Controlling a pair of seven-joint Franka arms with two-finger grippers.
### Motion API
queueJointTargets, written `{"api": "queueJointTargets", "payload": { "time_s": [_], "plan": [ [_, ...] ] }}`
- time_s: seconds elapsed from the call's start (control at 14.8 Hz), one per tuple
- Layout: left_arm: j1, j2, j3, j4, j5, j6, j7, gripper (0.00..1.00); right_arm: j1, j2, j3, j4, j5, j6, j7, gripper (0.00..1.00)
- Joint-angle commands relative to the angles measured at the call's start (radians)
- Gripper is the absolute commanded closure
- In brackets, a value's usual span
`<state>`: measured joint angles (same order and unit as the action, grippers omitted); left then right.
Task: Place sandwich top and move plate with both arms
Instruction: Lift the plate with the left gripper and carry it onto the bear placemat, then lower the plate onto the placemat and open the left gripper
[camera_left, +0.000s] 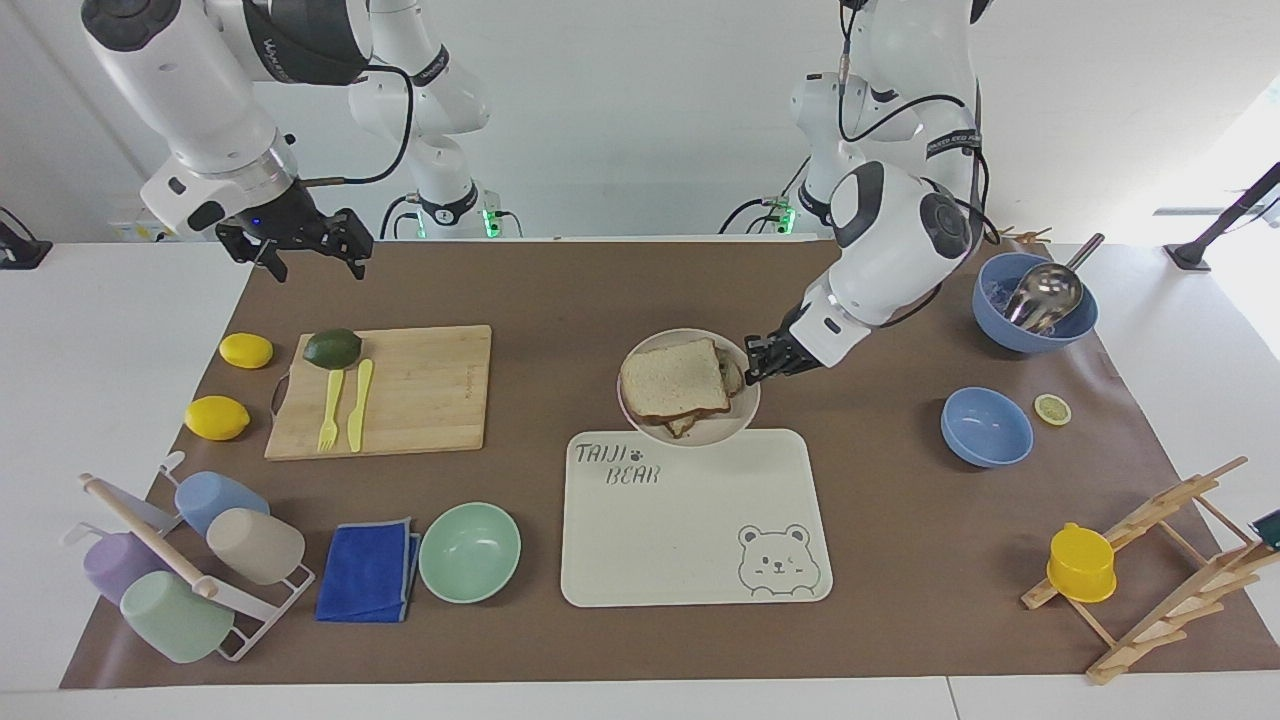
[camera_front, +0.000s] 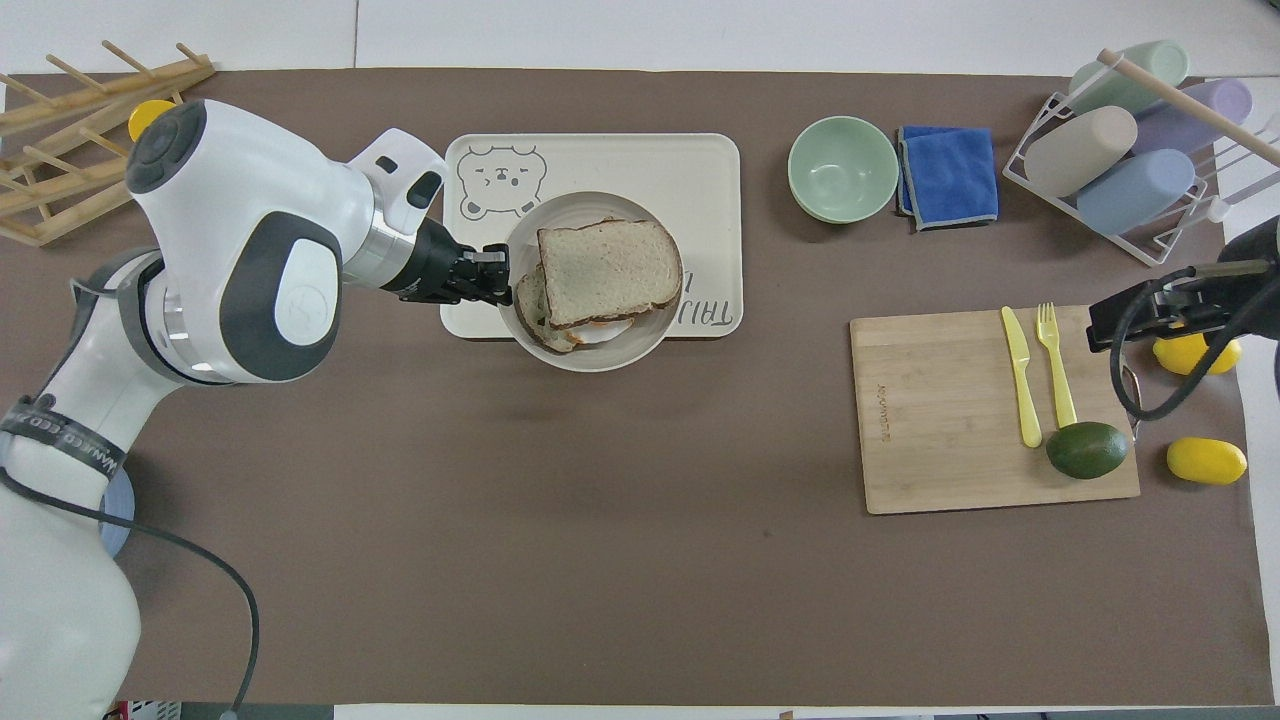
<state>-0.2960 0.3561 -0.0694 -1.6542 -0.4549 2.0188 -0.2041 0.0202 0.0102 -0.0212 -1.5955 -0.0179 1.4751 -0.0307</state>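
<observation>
Over bear tray (camera_left: 690, 540): left end effector (camera_left: 752, 362) grips plate (camera_left: 738, 415); right end effector (camera_left: 300, 245) wide.

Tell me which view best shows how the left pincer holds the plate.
The facing view: the left pincer clamps the rim of the plate, held up in the air. The overhead view shows the same grip but not the plate's height.

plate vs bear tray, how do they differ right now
The plate is small and round; the bear tray is large and rectangular with rounded corners. The plate carries a sandwich whose sandwich top sits uppermost; the bear tray carries only its printed bear and lettering. The plate is held at its rim by the left pincer, raised over the tray's edge nearer the robots; the tray lies flat on the table mat. Both are pale cream-beige with raised rims.
</observation>
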Motion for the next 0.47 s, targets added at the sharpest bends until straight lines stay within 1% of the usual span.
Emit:
{"api": "queueJointTargets", "payload": {
  "time_s": [0.0, 0.07, 0.2, 0.27, 0.34, 0.41],
  "plan": [
    [-0.002, 0.2, 0.051, 0.229, -0.002, -0.051, 0.002, 1.0, -0.005, -0.009, 0.004, -0.001, -0.004, 0.008, -0.018, 0.0],
    [-0.002, 0.243, 0.059, 0.269, -0.001, -0.037, 0.002, 1.0, -0.005, -0.009, 0.004, -0.001, -0.004, 0.008, -0.018, 0.0],
    [0.005, 0.261, 0.06, 0.278, 0.001, -0.009, 0.003, 1.0, -0.005, -0.009, 0.006, -0.001, -0.004, 0.01, -0.017, 0.0],
    [0.003, 0.261, 0.06, 0.271, 0.007, 0.02, 0.003, 1.0, -0.003, -0.009, 0.006, -0.001, -0.004, 0.01, -0.017, 0.0],
    [0.0, 0.258, 0.059, 0.246, 0.039, 0.068, 0.003, 1.0, -0.003, -0.009, 0.006, -0.001, -0.004, 0.01, -0.017, 0.0],
    [-0.006, 0.255, 0.059, 0.219, 0.051, 0.087, 0.003, 1.0, -0.003, -0.009, 0.006, 0.0, -0.004, 0.01, -0.017, 0.0]
  ]
}}
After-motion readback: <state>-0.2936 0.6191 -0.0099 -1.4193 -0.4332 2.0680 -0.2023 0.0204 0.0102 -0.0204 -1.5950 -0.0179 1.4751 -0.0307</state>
